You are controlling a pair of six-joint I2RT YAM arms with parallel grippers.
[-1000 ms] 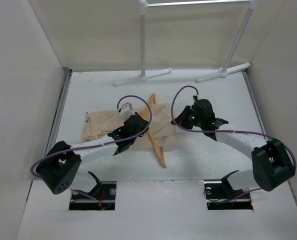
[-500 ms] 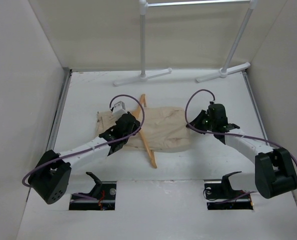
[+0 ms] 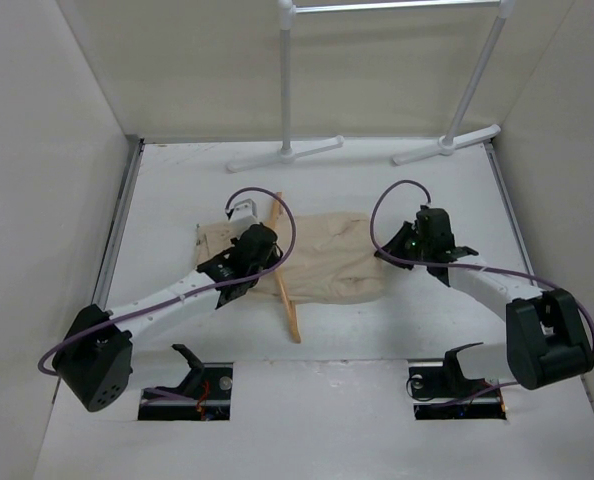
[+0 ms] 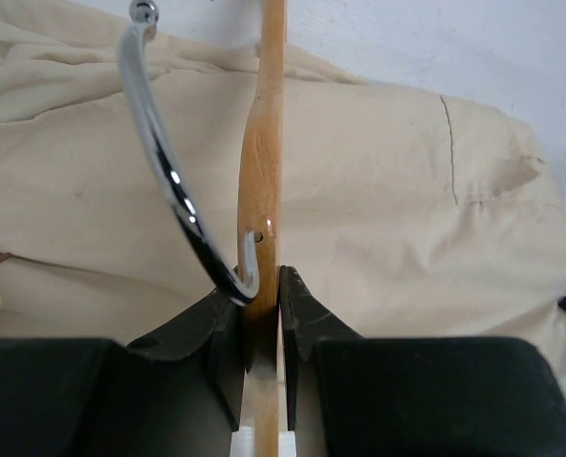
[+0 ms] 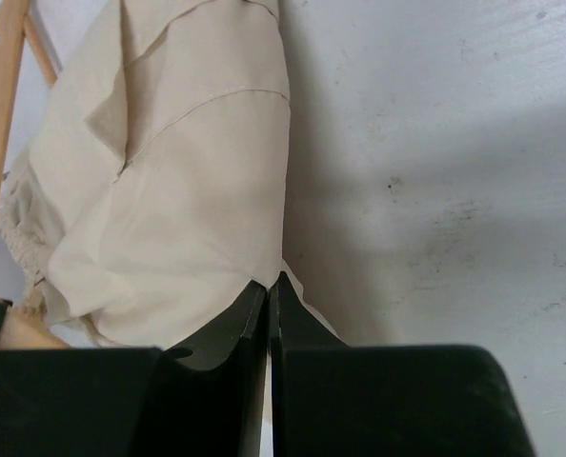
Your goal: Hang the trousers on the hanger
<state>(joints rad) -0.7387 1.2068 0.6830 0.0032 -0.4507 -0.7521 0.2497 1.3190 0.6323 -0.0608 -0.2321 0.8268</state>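
The cream trousers [image 3: 327, 255] lie flat across the middle of the table, threaded through the tan wooden hanger [image 3: 285, 283], which lies across them. My left gripper [image 3: 262, 250] is shut on the hanger's top [image 4: 262, 181] just below its metal hook [image 4: 169, 181]. My right gripper [image 3: 395, 248] is shut on the right edge of the trousers [image 5: 169, 190] and holds the cloth taut. The hanger's wood [image 5: 2, 105] shows at the left of the right wrist view.
Two white rack poles [image 3: 286, 80] [image 3: 474, 80] with feet stand at the back of the table. White walls close in the left and right sides. Both arm bases sit at the near edge.
My left gripper has pulled the hanger leftward along the trousers, while my right gripper drew the cloth's edge to the right. More trouser cloth now lies right of the hanger.
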